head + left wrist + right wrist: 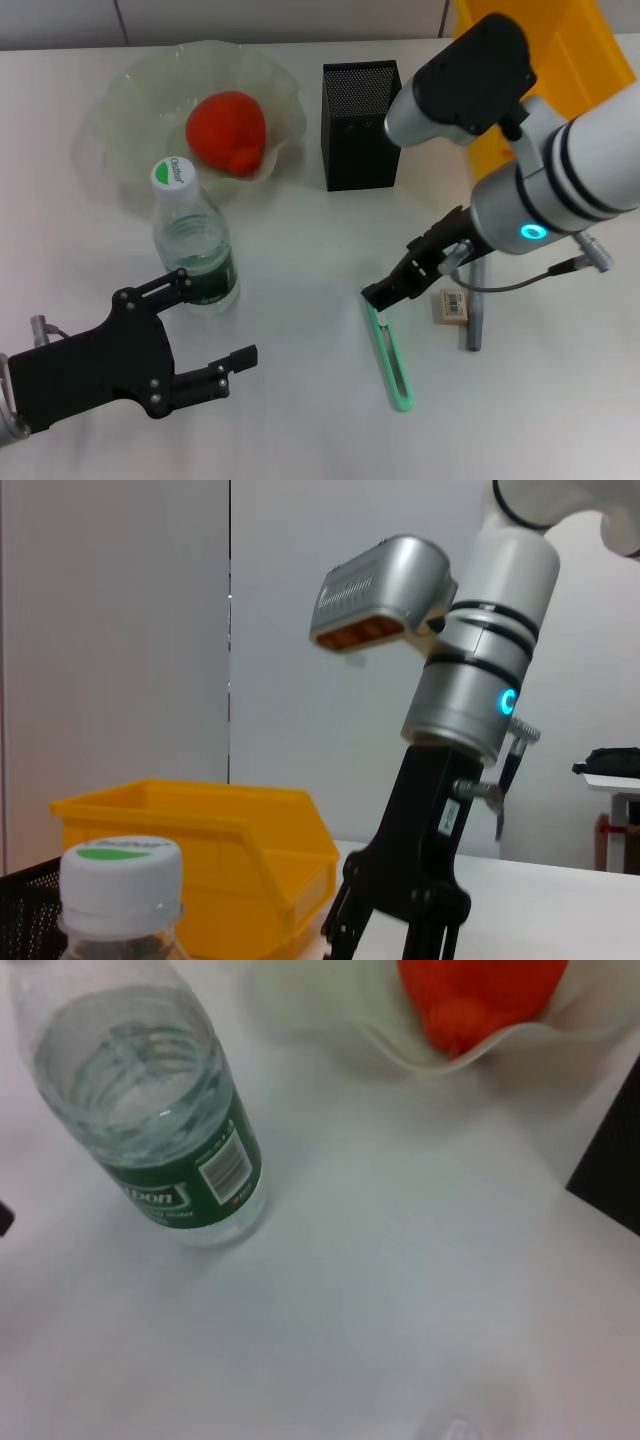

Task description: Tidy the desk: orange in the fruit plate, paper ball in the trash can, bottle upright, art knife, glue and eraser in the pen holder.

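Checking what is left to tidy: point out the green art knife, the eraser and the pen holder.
art knife (389, 360), head view, middle of its green body.
eraser (451, 306), head view, its labelled top face.
pen holder (358, 140), head view, its black mesh front wall.

One bottle (194, 243), one orange (227, 132), one eraser (451, 306).

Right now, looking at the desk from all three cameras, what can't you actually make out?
- Inside of the pen holder: head view, its mesh walls hide the bottom.
- Right gripper fingertips: head view, too small and dark against the green art knife to judge contact.
- Small barcoded item and grey stick: partly under the right arm.
- Yellow bin: arm covers it; contents unseen.
- Bottle cap: cut off in the right wrist view.
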`<state>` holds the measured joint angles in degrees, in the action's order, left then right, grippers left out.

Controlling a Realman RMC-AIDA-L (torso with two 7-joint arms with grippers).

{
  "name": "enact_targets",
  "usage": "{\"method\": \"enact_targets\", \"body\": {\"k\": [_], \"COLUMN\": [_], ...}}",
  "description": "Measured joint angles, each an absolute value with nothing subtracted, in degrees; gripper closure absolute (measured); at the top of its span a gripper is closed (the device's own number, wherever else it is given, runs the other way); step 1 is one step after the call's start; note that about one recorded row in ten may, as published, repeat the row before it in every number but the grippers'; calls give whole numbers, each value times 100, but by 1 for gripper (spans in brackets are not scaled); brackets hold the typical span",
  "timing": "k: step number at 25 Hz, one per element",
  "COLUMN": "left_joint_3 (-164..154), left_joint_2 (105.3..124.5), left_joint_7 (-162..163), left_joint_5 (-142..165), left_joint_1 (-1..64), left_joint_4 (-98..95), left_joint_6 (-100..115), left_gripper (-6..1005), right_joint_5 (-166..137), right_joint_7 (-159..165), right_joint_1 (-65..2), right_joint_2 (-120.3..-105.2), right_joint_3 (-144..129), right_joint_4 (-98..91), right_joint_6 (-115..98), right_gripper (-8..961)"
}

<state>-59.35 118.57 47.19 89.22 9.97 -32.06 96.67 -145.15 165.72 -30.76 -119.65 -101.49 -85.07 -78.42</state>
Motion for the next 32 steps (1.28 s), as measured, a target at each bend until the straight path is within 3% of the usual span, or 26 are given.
{"method": "enact_targets", "body": {"k": [20, 26, 32], "left_joint_3": [-5950, -5950, -5950], "left_joint_2": [11851, 11854, 11849], "left_joint_7": [4681, 4679, 4668], "left_joint_5": [8930, 8929, 8929], "left_joint_1": [1092, 1163, 1210], "left_joint_4": [-3030, -2919, -2898], "left_joint_6": [9605, 9605, 9597], "left_gripper": [214, 214, 214], "right_joint_5": [-14085, -14086, -14086], "right_joint_7": [16566, 16569, 16568], "right_joint_1": [-3516, -3589, -3572], "right_joint_2": [-11980, -11980, -11980], "right_joint_3": [-10607, -10715, -10768], "right_joint_4": [-7084, -7003, -7037], "right_joint_6": [-6951, -6934, -6936], "right_gripper": [149, 344, 628]}}
